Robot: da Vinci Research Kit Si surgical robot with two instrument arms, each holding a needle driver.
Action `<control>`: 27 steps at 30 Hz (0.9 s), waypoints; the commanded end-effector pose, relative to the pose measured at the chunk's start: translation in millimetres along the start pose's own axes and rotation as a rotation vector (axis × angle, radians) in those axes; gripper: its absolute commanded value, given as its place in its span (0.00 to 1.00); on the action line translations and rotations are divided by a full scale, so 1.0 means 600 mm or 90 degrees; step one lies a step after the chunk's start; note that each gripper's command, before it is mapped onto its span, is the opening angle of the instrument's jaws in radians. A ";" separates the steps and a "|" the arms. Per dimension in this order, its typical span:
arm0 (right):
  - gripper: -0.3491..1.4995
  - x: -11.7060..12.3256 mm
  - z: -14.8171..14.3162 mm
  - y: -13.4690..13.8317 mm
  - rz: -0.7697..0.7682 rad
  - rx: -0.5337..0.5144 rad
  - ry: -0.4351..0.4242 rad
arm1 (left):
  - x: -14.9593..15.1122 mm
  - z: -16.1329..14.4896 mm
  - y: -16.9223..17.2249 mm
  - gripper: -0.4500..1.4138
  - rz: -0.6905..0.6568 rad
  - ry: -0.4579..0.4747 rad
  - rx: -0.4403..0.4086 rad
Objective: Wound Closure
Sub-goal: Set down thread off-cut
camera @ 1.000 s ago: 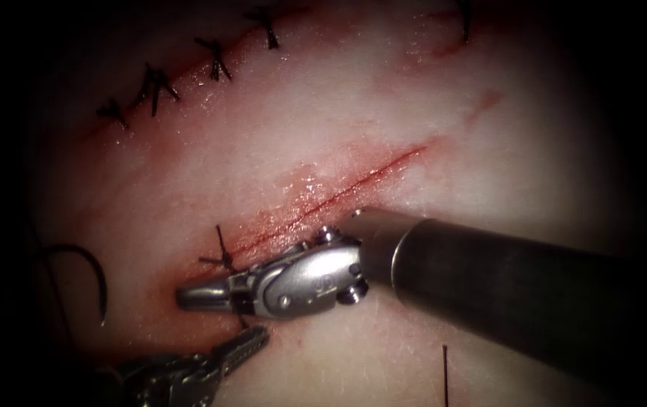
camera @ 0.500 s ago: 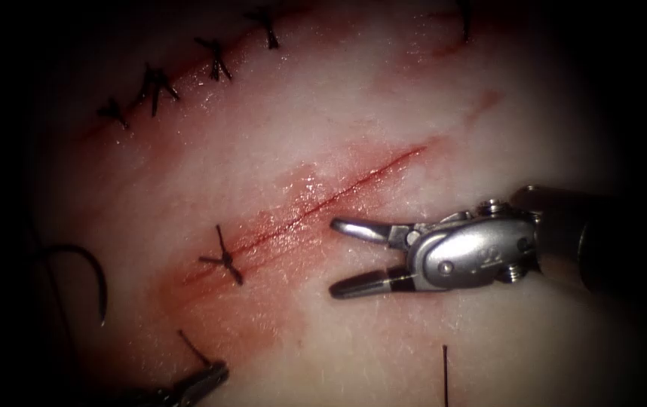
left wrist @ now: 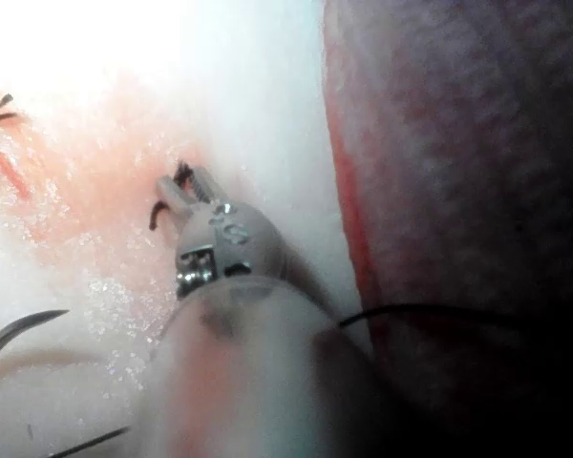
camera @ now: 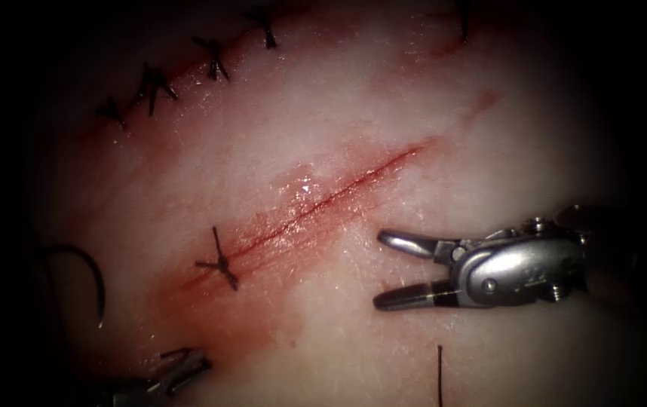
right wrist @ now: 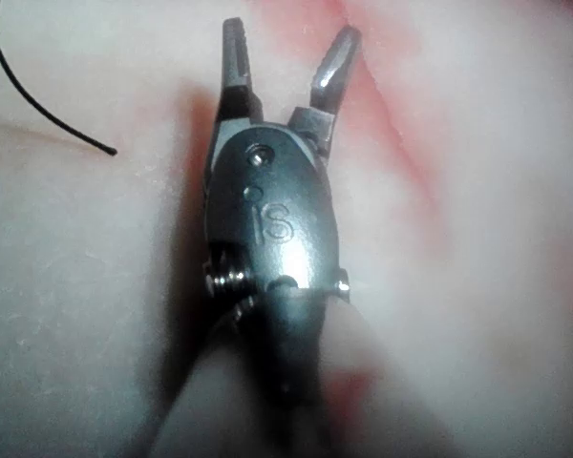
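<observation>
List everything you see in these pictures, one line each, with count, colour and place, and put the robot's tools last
Tissue: one, pale pink, beneath everything.
Cut: one, red, slanting across the middle, open except at its lower left end.
Red fluid: one patch, around the cut's lower left end.
Knotted stitch: one, dark, across the cut's lower left end.
Older stitches: about four, dark, along a closed line at upper left.
Needle: one, dark, curved, lying free on the tissue left of the cut.
Cut thread end: one, dark, right of the cut.
Left tool: one, metal, holding a short thread piece.
Right tool: one, metal, jaws open, holding nothing, right of the cut.
</observation>
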 end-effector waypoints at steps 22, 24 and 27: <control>0.89 0.0000 0.0008 -0.0025 -0.008 0.001 0.004 | 0.0050 -0.0098 0.0043 0.32 -0.064 0.015 -0.020; 0.89 -0.0001 0.0006 -0.0026 -0.001 0.000 0.002 | 0.0084 -0.0108 0.0025 0.50 -0.083 0.020 -0.021; 0.89 0.0000 0.0007 -0.0028 0.032 -0.002 -0.002 | 0.0116 -0.0114 -0.0006 0.54 -0.115 0.024 0.023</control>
